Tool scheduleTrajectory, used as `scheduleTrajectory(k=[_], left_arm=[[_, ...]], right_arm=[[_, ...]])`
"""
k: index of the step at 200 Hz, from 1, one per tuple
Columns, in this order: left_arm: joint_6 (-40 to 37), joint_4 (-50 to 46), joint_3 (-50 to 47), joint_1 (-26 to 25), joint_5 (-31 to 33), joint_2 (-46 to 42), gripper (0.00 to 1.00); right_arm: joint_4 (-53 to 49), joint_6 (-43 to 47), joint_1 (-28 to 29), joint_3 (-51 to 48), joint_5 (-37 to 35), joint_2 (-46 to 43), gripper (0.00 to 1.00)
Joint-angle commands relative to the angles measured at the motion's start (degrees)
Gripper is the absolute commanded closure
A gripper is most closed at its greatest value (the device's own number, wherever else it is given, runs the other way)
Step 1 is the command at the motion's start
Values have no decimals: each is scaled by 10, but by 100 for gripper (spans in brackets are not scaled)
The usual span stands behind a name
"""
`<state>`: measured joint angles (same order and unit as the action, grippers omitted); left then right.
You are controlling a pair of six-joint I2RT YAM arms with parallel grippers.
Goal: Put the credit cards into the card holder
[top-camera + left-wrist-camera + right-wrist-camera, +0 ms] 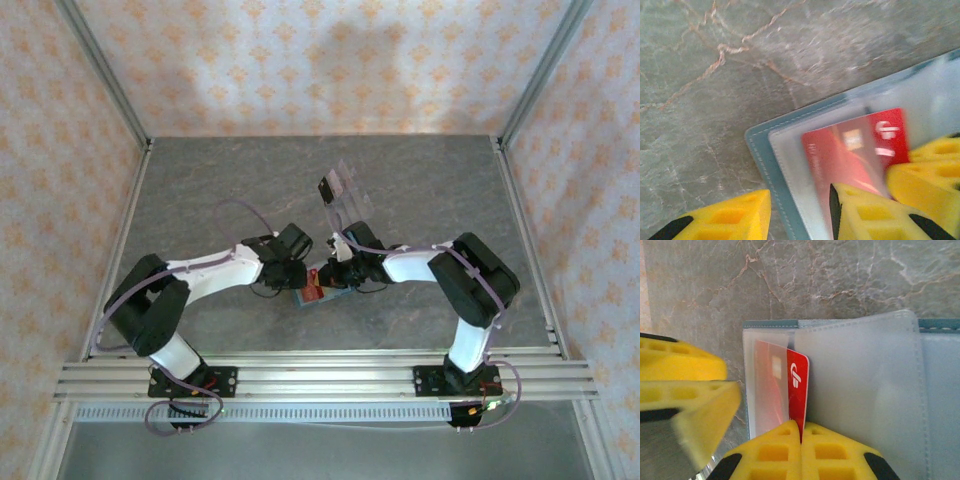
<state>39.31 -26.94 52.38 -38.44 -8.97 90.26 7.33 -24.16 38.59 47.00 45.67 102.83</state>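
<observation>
red card [797,385] pinched in right end effector [801,434], left end effector [800,200] spread at holder [757,142]

My left arm [205,270] and right arm [420,265], white shells, black joints, lilac cables [240,204] looping off, yellow pocketed fingers [785,452], black tips

The cell is enclosed on three sides by walls [320,60] with a pale peach floral pattern, met at the rear corners by aluminium posts [104,70]. The table [220,180] is grey marbled with pale and rust veins; a slotted aluminium rail [330,372] spans its near edge
</observation>
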Motion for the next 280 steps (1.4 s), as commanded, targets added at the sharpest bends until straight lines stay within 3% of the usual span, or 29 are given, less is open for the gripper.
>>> scheduleTrajectory(k=[1, 17, 50, 82, 176, 241, 280], left_arm=[[-7, -15, -2, 13, -17, -51, 63], [-13, -35, 2, 21, -5, -59, 67], [-24, -43, -3, 27, 10, -47, 89], [-28, -17, -2, 28, 1, -14, 99], [-20, 30, -22, 28, -4, 42, 100], [-19, 38, -37, 28, 2, 46, 100], [-18, 42, -43, 28, 1, 45, 100]], right_arm=[[-47, 9, 7, 3, -24, 21, 94], [-54, 11, 7, 5, -27, 16, 94], [-85, 25, 8, 15, -35, 1, 89], [-116, 36, 7, 27, -40, -23, 85], [-167, 45, 6, 72, -31, -53, 67], [-199, 44, 5, 98, -82, -81, 69], [-235, 52, 5, 117, -125, -54, 95]])
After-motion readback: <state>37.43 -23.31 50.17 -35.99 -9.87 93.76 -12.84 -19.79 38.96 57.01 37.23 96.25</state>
